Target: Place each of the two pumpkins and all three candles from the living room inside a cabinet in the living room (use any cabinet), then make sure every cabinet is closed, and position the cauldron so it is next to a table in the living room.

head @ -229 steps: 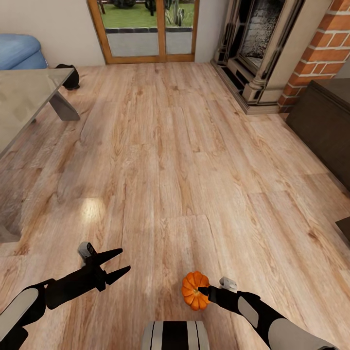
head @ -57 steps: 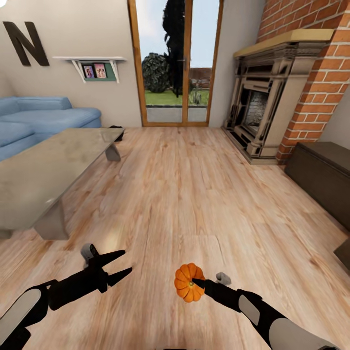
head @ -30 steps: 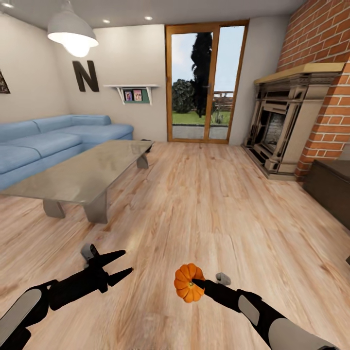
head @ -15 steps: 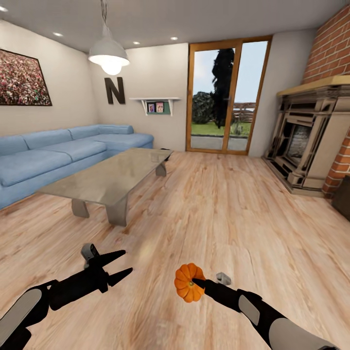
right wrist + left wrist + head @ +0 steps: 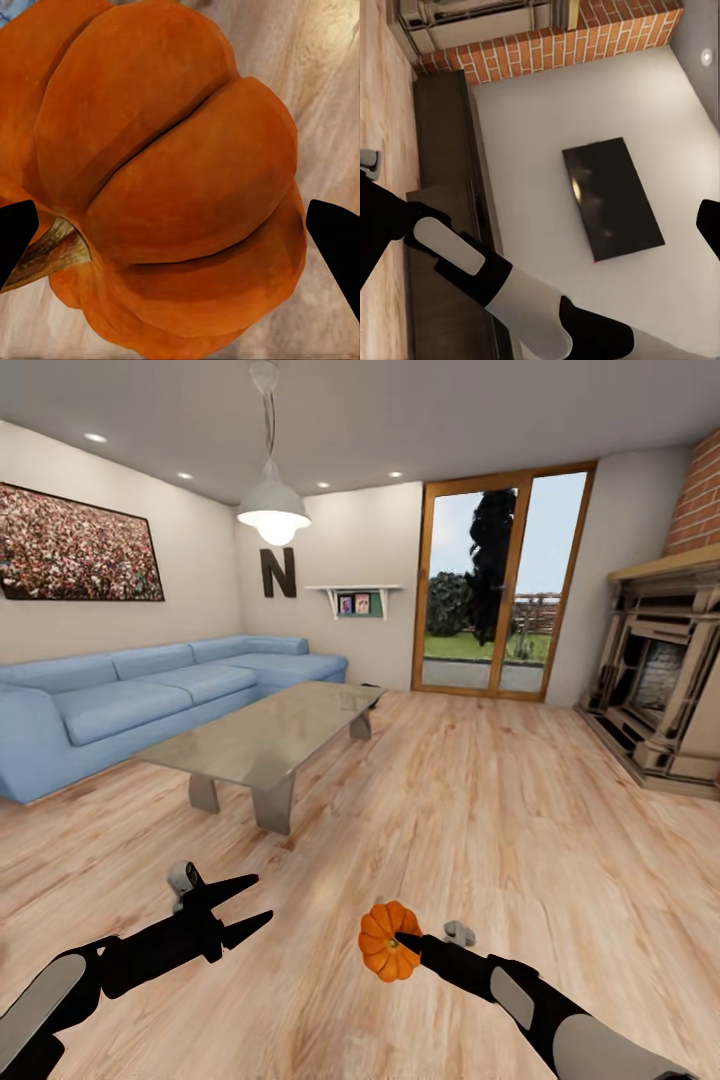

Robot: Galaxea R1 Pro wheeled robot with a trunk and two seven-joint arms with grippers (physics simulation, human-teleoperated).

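The pumpkin hung above the wooden floor, pinched by the right gripper, whose fingertips flanked it. The left gripper hovered spread, holding nothing. Ahead stood the glass-topped table beside a blue sofa.

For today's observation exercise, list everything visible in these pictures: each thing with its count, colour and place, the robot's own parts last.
pumpkin: one, orange, held above the floor
table: one, glassy top, grey legs, beside sofa
cabinet: one, dark brown, along white wall
sofa: one, blue, against left wall
fireplace: one, beige, at right
television: one, black, on wall
glass door: one, wood-framed, far wall
left gripper: black, open, empty
right gripper: black, shut on pumpkin
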